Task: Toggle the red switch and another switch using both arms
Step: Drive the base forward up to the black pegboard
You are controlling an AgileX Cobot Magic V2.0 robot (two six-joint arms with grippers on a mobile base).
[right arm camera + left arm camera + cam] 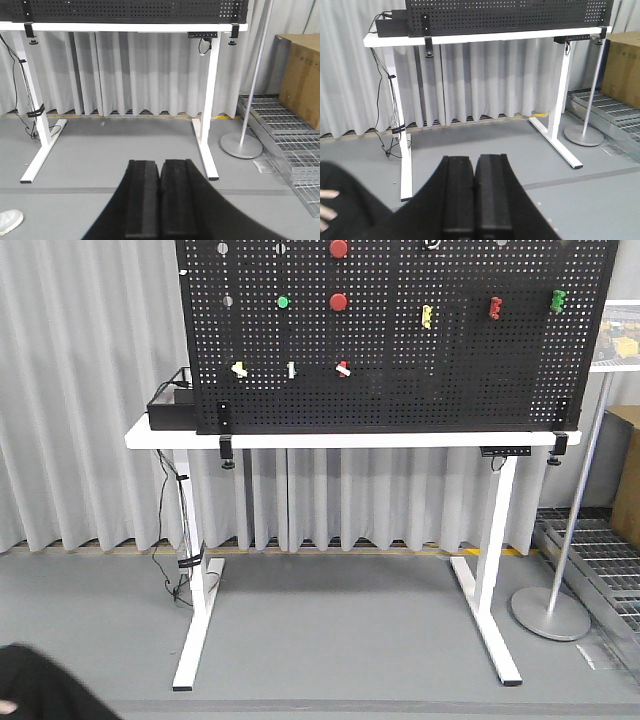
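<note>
The red switch (343, 369), a small red base with a white lever, sits low on the black pegboard (450, 390) in the front view. The yellow-based switch (239, 369) is at the same height, further left. Neither switch shows in the wrist views, which catch only the pegboard's bottom strip. My left gripper (474, 159) is shut and empty, low over the grey floor and far back from the table. My right gripper (160, 162) is likewise shut and empty, aimed under the table.
The pegboard stands on a white table (160, 433) with a black box (170, 408) at its left. Round red buttons (339, 302), a green button (283, 302) and coloured clips (495, 307) also hang there. A pole stand (549, 612) and cardboard box (300, 75) are right. A dark sleeve (345, 210) is at lower left.
</note>
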